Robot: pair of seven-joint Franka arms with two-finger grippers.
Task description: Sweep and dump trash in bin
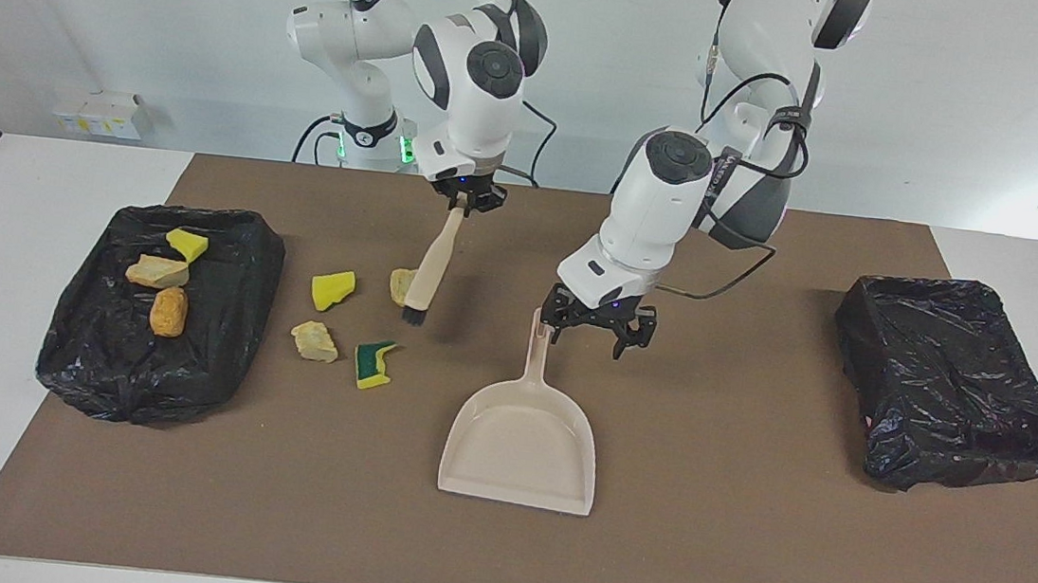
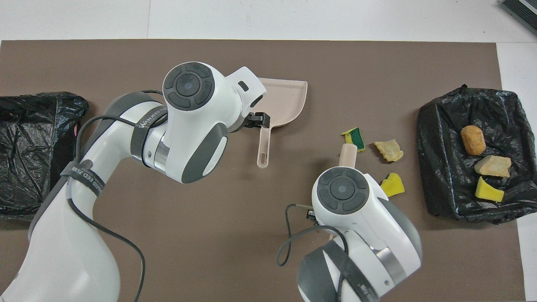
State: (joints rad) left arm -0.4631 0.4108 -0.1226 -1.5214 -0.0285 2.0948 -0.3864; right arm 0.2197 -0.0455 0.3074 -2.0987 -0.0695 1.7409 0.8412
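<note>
On the desk (image 1: 741, 560), three trash chunks are seen on a black bag (image 1: 93, 365) and four beside it, a dustpan (image 1: 520, 444) handle is hovered over by the left gripper (image 1: 598, 330) with jaws open, and a brush (image 1: 430, 273) is gripped by the right gripper (image 1: 468, 197) over those four chunks (image 1: 332, 289).

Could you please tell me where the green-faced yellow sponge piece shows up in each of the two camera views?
Facing view: the green-faced sponge piece lies on the brown mat, left of centre, at about mid-height.
Overhead view: the same piece lies right of centre, partly covered by the brush raised above it.
Shared landmark: the beige dustpan, near the middle of the mat in both views.
</note>
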